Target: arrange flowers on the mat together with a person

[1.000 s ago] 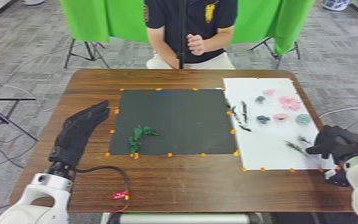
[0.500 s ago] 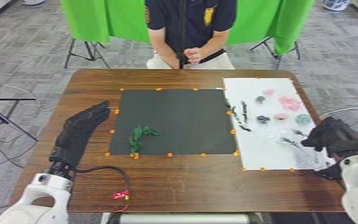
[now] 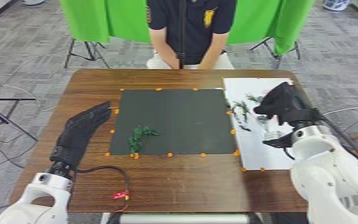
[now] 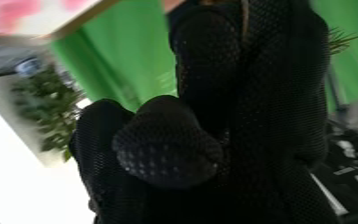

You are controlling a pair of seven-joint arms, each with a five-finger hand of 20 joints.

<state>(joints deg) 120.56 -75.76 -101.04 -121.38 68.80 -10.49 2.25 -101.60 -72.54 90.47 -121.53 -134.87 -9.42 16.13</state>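
1. Desk (image 3: pixel 206 187): carries everything. Mat and sheet lie side by side on it, long sides near parallel.
2. Dark mat (image 3: pixel 184 117): the target. Centre and right side have room, so the next stem probably goes there.
3. White sheet (image 3: pixel 255 160): supply side, just right of the mat. Pink blooms (image 4: pixel 15 14) show in the right wrist view.
4. Right robot hand (image 3: pixel 286 105): over the white sheet, angled forward and slightly left. Thumb and fingers pinch a thin sprig (image 4: pixel 340 40). The mat lies to its left, across the sheet's inner edge, so the coming move should be a leftward carry. It's the nearer hand to the sheet and to the mat's right side.
5. Left robot hand (image 3: pixel 87 117): just off the mat's left edge, fingers straight, pointing forward, holding nothing. Looks parked.
6. Green leaf piece (image 3: pixel 138 139): on the mat, near-left part, long axis roughly front to back. Early stage, by my read.
7. Held sprig: feathery tip pokes out beside the fingers; exact long axis can't be told behind the glove. Settle its angle before release. Risk: tip snags the loose stems (image 3: pixel 241 120) along the sheet's inner edge. Light and thin, likely to twist in the pinch.
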